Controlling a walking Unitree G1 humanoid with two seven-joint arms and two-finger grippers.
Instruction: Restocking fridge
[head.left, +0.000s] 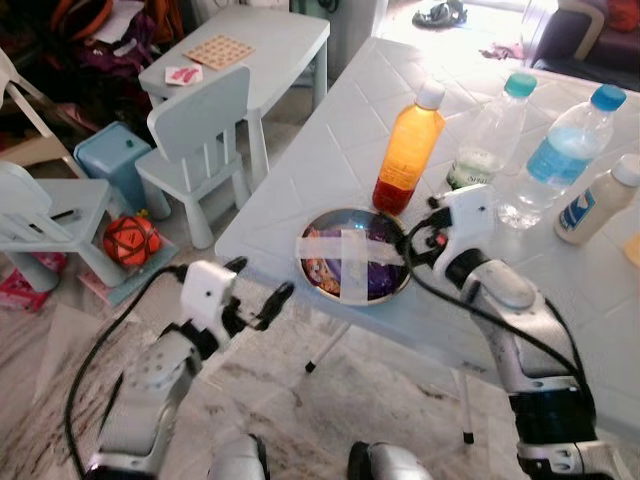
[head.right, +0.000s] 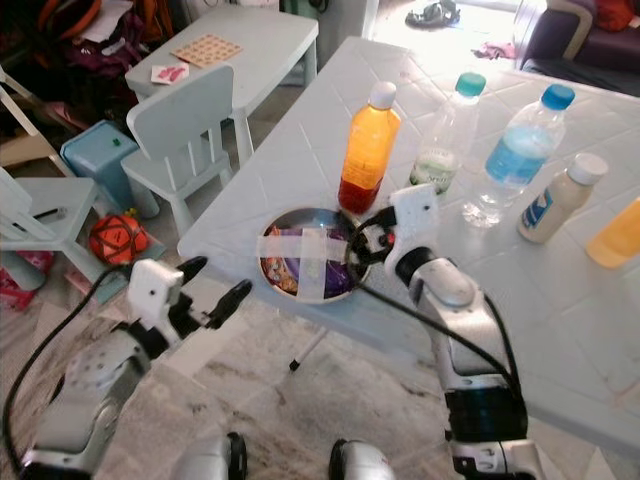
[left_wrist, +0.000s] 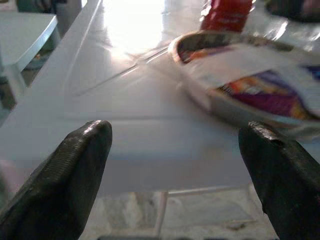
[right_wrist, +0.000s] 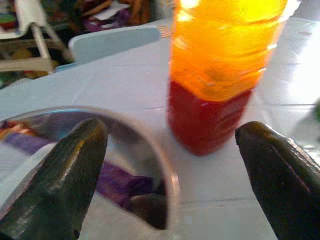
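Bottles stood across the upper right of the left eye view on a white table (head.left: 330, 150): an orange juice bottle (head.left: 408, 148) with a white cap near the centre, then a clear bottle (head.left: 488, 132) with a teal cap, a blue-labelled water bottle (head.left: 560, 150), and a small white bottle (head.left: 598, 200) at the right edge. Just below the orange juice bottle, near the table's front edge, sat a metal bowl (head.left: 352, 254) with strips of white tape crossed over colourful packets. The right end effector (head.left: 432, 222) hung at the bowl's right rim, beside the base of the orange juice bottle, fingers spread wide and holding nothing. The left end effector (head.left: 262, 292) hovered at lower left, off the table's front corner, fingers wide apart and empty. A pale child's chair (head.left: 200, 140) and a small pale table (head.left: 250, 45) occupied the upper left, with an orange ball (head.left: 130, 240) on the floor at the left. The right eye view showed the same layout, with another orange container (head.right: 620, 232) at the right edge. In the left wrist view, the two black fingers (left_wrist: 65, 175) stood wide at the lower corners, with the table edge between them and the taped bowl at upper right. In the right wrist view, wide fingers (right_wrist: 60, 175) framed the orange juice bottle at top centre and the bowl's rim at lower left.
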